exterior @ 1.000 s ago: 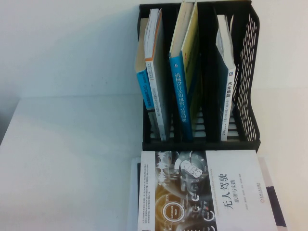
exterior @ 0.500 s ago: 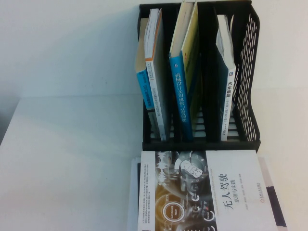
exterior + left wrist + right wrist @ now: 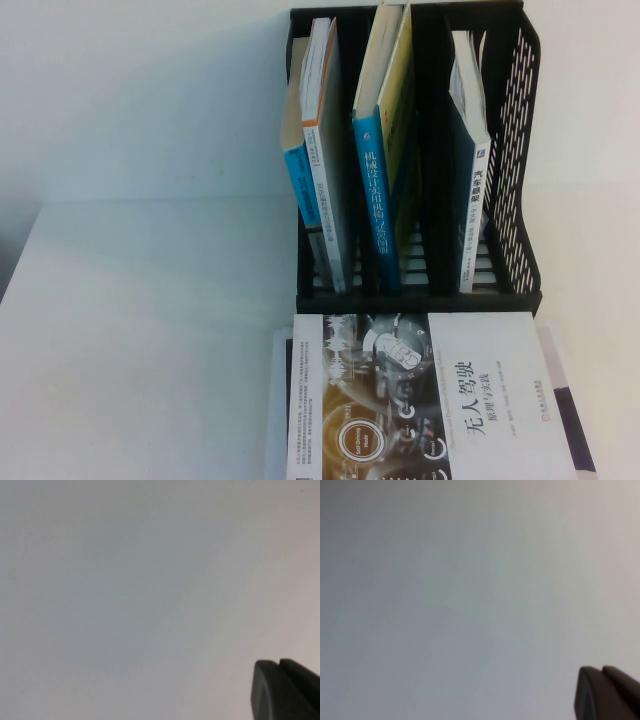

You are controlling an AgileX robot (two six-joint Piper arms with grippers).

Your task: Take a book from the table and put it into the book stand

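We found the left gripper (image 3: 280, 690) out of the high view, seen only from its own wrist camera as a dark tip over a bare pale surface; its two fingers (image 3: 262, 692) lay pressed together with only a thin seam between them, shut on nothing. The right gripper (image 3: 602, 692) showed the same way from its wrist camera, a dark tip against plain white, and it too was shut on nothing. Neither arm appeared over the table (image 3: 150, 320). The book (image 3: 420, 395) lay flat on the table at its near edge, cover up, the circuit graphic on its left half and the black title on the right (a darker book (image 3: 577, 435) peeked out from beneath its right side). Just beyond it, close to its far edge, stood the book stand (image 3: 515, 150), black with a mesh right wall. Its slots held upright books: a blue-spined one (image 3: 375, 200) in the middle, a white-spined one (image 3: 322, 180) to the left, another (image 3: 472, 190) to the right.
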